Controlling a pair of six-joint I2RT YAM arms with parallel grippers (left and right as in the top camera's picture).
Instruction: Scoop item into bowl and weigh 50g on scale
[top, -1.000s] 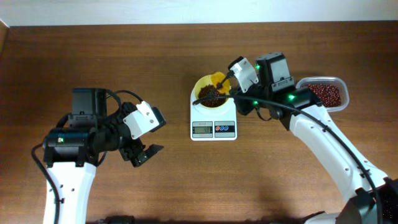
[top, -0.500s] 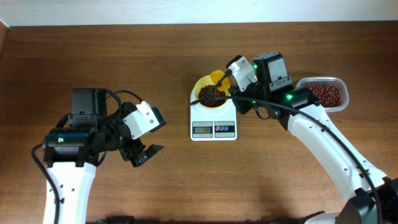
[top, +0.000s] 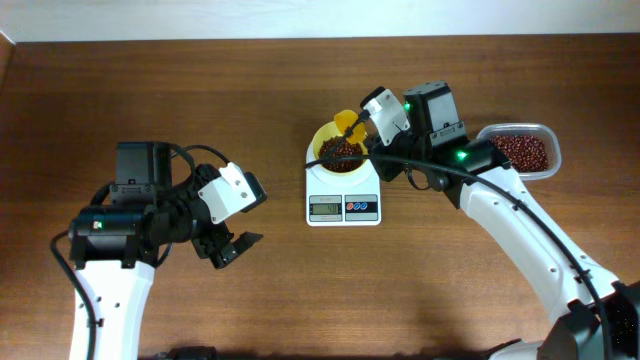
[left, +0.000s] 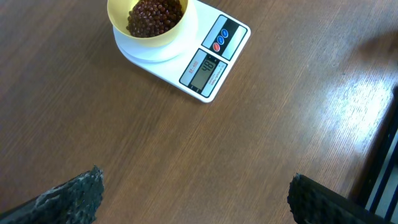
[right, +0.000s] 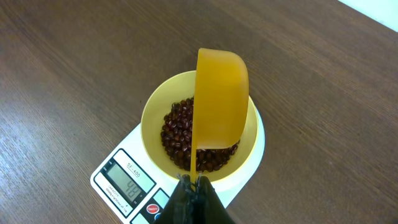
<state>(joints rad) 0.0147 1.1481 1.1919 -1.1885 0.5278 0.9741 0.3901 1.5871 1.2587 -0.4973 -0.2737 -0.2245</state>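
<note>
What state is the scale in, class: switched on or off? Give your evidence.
On. The scale shows dark digits on its grey display, with the bowl of beans resting on it.

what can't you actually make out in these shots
- Scale display: digits too small and blurred to read surely in the overhead view.
- Scoop inside: right wrist view shows only its back; contents unknown.
- Right end effector: mostly cut off by the right wrist view's bottom edge.
</note>
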